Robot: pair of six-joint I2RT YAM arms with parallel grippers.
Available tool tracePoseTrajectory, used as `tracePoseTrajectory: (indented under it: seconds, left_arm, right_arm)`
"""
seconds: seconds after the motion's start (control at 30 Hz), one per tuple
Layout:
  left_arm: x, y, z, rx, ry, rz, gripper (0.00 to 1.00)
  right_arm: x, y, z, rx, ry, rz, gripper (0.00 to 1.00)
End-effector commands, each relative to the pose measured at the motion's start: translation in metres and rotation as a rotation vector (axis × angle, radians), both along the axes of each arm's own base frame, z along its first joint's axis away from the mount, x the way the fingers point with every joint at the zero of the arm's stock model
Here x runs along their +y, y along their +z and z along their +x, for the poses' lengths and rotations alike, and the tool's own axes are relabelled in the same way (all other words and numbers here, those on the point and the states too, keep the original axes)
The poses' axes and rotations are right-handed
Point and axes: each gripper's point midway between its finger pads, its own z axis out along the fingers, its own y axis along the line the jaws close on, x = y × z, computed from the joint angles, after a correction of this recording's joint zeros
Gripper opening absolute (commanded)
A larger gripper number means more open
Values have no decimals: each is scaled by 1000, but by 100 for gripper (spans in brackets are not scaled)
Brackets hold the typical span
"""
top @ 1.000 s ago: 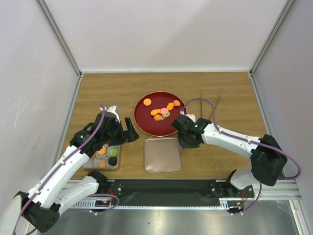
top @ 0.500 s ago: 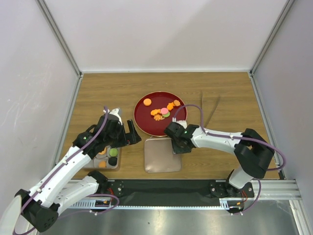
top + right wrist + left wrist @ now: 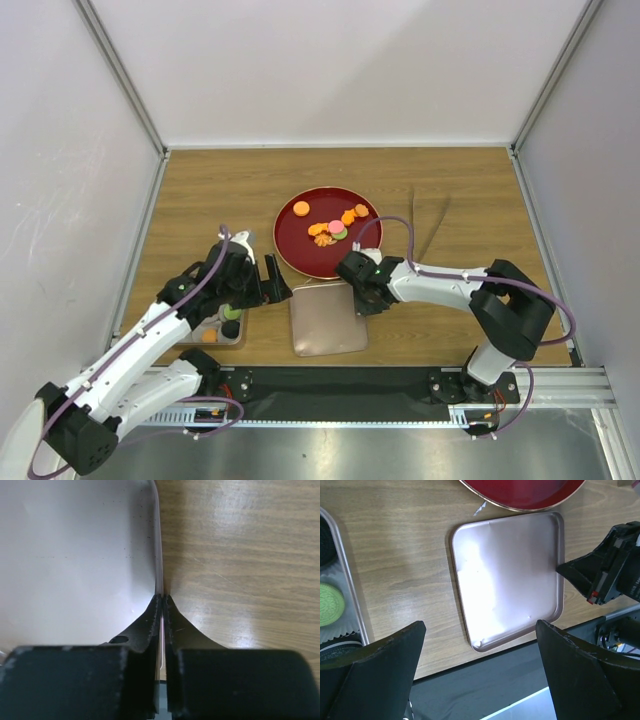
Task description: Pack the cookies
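Several cookies [image 3: 335, 229], mostly orange with a pink and a green one, lie on the red plate [image 3: 300, 252]. More cookies sit in the metal tin [image 3: 190, 338] at the left: a green one [image 3: 330, 604], a dark one [image 3: 324, 535] and an orange one [image 3: 209, 336]. The pinkish metal lid [image 3: 325, 322] lies flat between the arms. My right gripper [image 3: 163, 600] is shut on the lid's right rim [image 3: 158, 555]. My left gripper [image 3: 480, 670] hangs open above the wood between tin and lid, holding nothing.
The left arm covers most of the tin in the top view. The red plate's near rim [image 3: 525, 502] lies just beyond the lid's far edge. The black base rail [image 3: 330, 385] runs along the table's near edge, close to the lid.
My right gripper slid left to the lid's right edge and shut on its rim. The lid shifted slightly left. My left gripper moved right, toward the lid, still open.
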Motion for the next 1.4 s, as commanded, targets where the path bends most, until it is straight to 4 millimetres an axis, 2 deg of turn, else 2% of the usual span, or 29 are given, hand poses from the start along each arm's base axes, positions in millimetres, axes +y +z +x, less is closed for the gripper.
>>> tracePoseTrajectory:
  seconds: [0.0, 0.17, 0.43, 0.53, 0.73, 0.83, 0.97, 1.13, 1.23, 1.27, 1.33, 1.37]
  left_arm:
    - [-13, 4, 5, -20, -19, -53, 99]
    - [-16, -9, 6, 15, -31, -39, 98]
    - [-28, -14, 14, 32, -52, -63, 98]
    - [-37, -12, 17, 37, -75, -81, 98]
    - [-60, 8, 26, 15, -122, -182, 98]
    - [-71, 16, 29, 26, -133, -238, 96]
    - [-85, 39, 34, 15, -150, -360, 87]
    - [-93, 66, 40, 20, -165, -468, 76]
    - [-93, 81, 47, 14, -159, -500, 65]
    - [-94, 89, 48, 5, -166, -512, 56]
    - [-93, 93, 51, 6, -157, -514, 48]
    - [-92, 96, 53, 2, -148, -515, 38]
  right_arm:
    - [-5, 13, 1, -15, -20, 8, 1]
    - [-8, 42, 6, -28, -38, 78, 0]
    - [-9, 85, 10, -47, -59, 198, 0]
    - [-9, 99, 14, -55, -70, 241, 0]
    - [-5, 118, 21, -52, -86, 330, 0]
    - [3, 127, 24, -43, -88, 408, 0]
    - [13, 137, 28, -33, -82, 491, 0]
    - [23, 148, 38, -37, -89, 569, 0]
    - [28, 151, 44, -32, -93, 602, 0]
    - [29, 153, 46, -36, -96, 611, 0]
    - [31, 156, 51, -53, -95, 614, 0]
    - [30, 156, 53, -64, -96, 603, 0]
